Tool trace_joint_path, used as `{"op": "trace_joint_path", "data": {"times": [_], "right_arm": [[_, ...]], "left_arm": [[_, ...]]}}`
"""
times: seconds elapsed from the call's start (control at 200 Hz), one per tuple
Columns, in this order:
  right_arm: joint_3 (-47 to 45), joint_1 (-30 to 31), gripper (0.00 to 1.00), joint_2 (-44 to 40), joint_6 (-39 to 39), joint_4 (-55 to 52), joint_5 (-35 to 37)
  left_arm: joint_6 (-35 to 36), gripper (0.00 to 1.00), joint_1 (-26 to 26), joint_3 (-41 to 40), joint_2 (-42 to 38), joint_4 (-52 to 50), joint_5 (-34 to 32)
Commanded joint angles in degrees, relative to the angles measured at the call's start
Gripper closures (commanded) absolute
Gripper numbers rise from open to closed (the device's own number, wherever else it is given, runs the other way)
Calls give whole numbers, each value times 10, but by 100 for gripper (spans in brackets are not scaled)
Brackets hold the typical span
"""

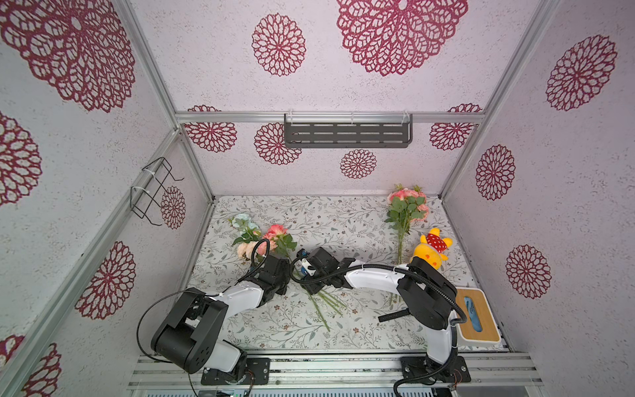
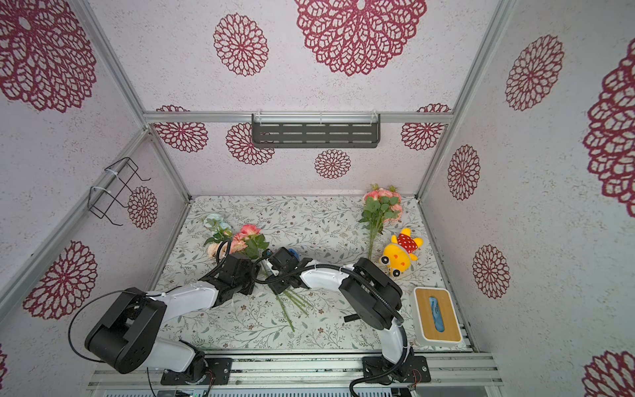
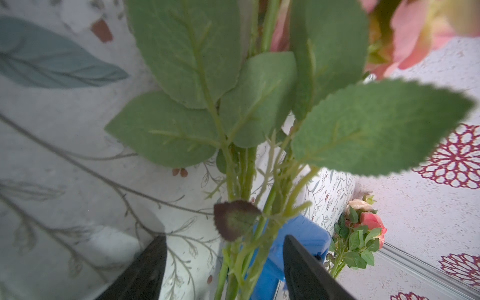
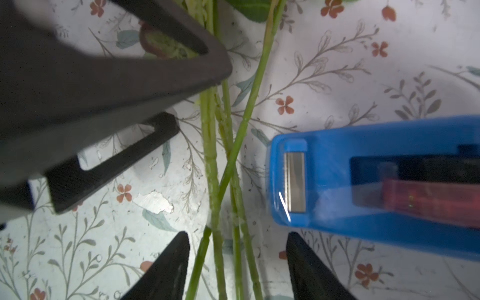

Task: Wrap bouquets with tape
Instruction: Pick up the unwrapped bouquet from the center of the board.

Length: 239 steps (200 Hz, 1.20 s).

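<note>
The left-side bouquet (image 1: 275,233) is straddled at its stems (image 4: 211,155) by the left gripper (image 3: 224,237) and right gripper (image 4: 237,233), both spread and clamping nothing, seemingly so the stems can be gathered beside the tape dispenser (image 4: 363,187) set just to their right.

I can read no lettering anywhere from here: the blue tape dispenser (image 4: 363,181), the yellow plush toy (image 1: 429,252) and the wood-topped box (image 1: 481,330) show no legible label, brand or number.
</note>
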Motion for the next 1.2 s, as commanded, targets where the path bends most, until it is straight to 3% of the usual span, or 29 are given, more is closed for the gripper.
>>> {"op": "trace_joint_path", "data": {"times": [0.0, 0.125, 0.33, 0.46, 0.615, 1.191], "right_arm": [[1, -6, 31, -60, 23, -31, -7], [4, -7, 24, -52, 19, -58, -21], [-16, -9, 19, -50, 9, 8, -11], [11, -9, 24, -23, 14, 1, -10], [-2, -9, 30, -14, 24, 18, -4], [-24, 20, 36, 0, 23, 19, 51]], "left_arm": [[-8, 28, 0, -5, 15, -3, 6], [-14, 28, 13, -19, 13, 17, 26], [66, 28, 31, 26, 5, -59, 51], [85, 28, 66, 47, 24, -66, 123], [128, 28, 68, 77, 0, -139, 97], [121, 29, 72, 74, 15, -107, 116]]}}
